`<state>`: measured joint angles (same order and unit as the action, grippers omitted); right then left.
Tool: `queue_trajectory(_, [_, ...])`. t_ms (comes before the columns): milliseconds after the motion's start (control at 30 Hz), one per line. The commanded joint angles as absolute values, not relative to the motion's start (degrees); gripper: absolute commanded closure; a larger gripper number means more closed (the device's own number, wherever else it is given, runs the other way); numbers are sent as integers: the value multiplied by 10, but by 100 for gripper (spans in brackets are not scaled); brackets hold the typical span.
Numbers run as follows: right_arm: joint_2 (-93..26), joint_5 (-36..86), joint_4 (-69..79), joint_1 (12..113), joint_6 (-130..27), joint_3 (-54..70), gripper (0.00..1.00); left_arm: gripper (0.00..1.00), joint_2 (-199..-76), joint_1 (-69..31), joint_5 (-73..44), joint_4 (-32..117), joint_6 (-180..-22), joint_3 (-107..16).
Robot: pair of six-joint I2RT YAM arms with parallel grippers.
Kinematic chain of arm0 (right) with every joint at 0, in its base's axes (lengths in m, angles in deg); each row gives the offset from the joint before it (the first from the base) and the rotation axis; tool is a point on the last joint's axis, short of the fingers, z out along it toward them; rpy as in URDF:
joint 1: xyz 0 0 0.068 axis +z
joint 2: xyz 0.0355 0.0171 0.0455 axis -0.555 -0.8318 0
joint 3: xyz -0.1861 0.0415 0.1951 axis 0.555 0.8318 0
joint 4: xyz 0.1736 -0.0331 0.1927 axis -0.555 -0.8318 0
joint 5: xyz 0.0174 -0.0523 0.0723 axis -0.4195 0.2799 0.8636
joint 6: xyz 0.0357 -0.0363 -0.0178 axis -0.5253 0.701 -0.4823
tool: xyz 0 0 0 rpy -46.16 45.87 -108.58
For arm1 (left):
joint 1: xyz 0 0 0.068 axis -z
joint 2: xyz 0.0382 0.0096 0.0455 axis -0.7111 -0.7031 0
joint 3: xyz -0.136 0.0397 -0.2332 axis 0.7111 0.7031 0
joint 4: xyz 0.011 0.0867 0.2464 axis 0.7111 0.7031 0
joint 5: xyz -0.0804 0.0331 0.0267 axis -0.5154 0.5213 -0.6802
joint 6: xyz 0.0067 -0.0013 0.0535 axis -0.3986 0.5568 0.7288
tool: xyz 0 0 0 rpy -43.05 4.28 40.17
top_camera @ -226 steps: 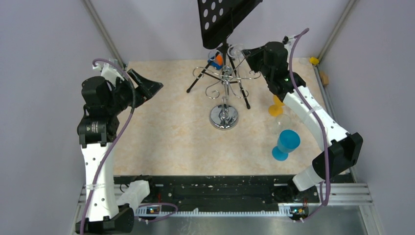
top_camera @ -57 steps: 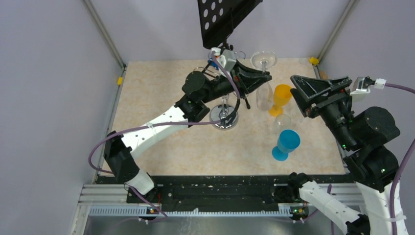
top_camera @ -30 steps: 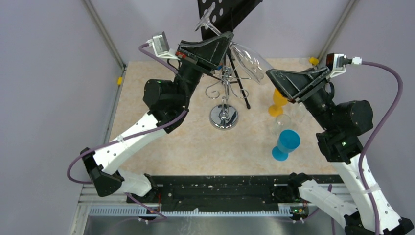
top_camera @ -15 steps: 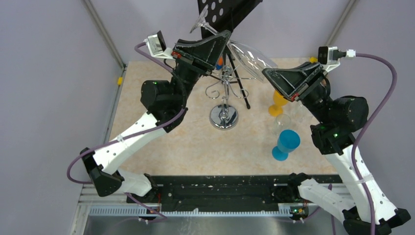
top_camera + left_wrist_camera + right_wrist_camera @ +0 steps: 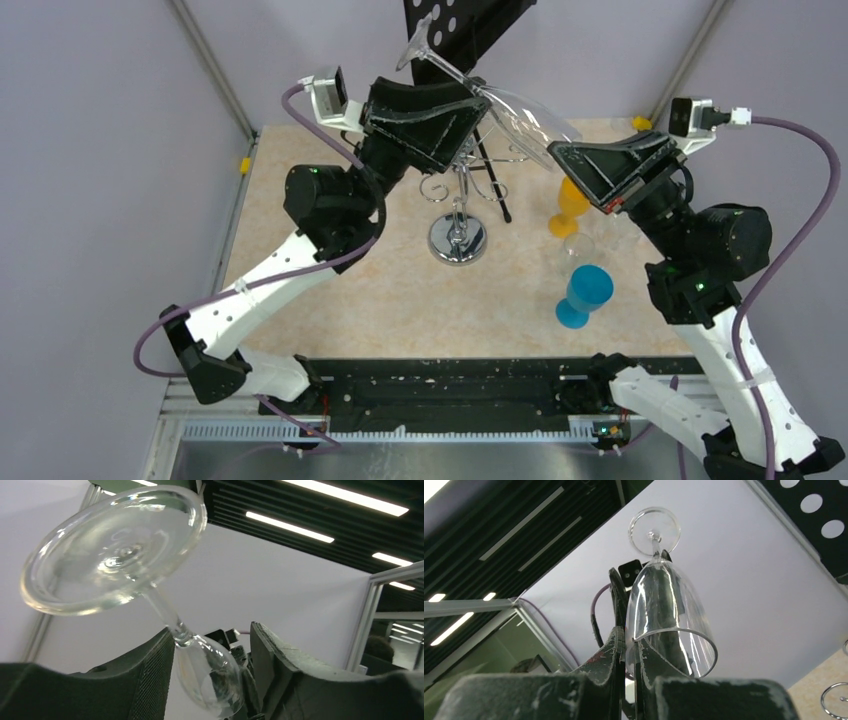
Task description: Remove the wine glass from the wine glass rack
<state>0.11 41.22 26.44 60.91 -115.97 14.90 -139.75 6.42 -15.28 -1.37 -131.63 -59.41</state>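
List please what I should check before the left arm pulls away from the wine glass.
1. Right claw shut on the wine glass rim: ok.
2. Left claw open around the glass: ok.
3. Wine glass lifted free of the wine glass rack: ok.
4. Rim pinch strong enough alone: cannot tell.
5. Foot clear of the black perforated plate: cannot tell.

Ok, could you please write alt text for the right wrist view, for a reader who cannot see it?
A clear wine glass, foot at the top, is held by its rim between the closed fingers of the right hand. Behind it are a pale wall and a black perforated plate.
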Motion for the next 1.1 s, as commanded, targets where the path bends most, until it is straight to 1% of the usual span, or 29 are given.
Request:
queue_trajectory(0, [16, 363, 220, 610, -1089, 98, 100, 37, -1357, 68, -192, 16, -1264, -592])
queue_trajectory(100, [21, 339, 156, 610, -1033, 66, 100, 28, -1345, 68, -202, 62, -1241, -590])
queue_trajectory(167, [26, 319, 117, 610, -996, 47, 100, 25, -1337, 68, -204, 90, -1223, -581])
queue_trajectory(333, [38, 244, 3, 610, -893, -10, 100, 23, -1310, 68, -183, 174, -1159, -569])
queue_trajectory(467, [38, 161, -107, 610, -804, -63, 100, 23, -1290, 68, -153, 265, -1090, -568])
queue_trajectory(567, [31, 66, -198, 610, -746, -102, 100, 23, -1273, 68, -100, 338, -1043, -567])
queue_trajectory(667, [18, -58, -290, 610, -696, -142, 100, 24, -1256, 68, -32, 388, -1004, -564])
queue_trajectory(800, [-5, -287, -396, 610, -655, -172, 100, 24, -1236, 67, 27, 429, -977, -555])
queue_trajectory(867, [-19, -374, -442, 610, -640, -185, 100, 24, -1231, 67, 53, 463, -978, -561])
queue_trajectory(967, [-40, -453, -506, 610, -636, -200, 100, 24, -1227, 66, 84, 505, -982, -567])
queue_trajectory(1067, [-55, -492, -567, 610, -663, -209, 100, 24, -1225, 66, 96, 534, -983, -571])
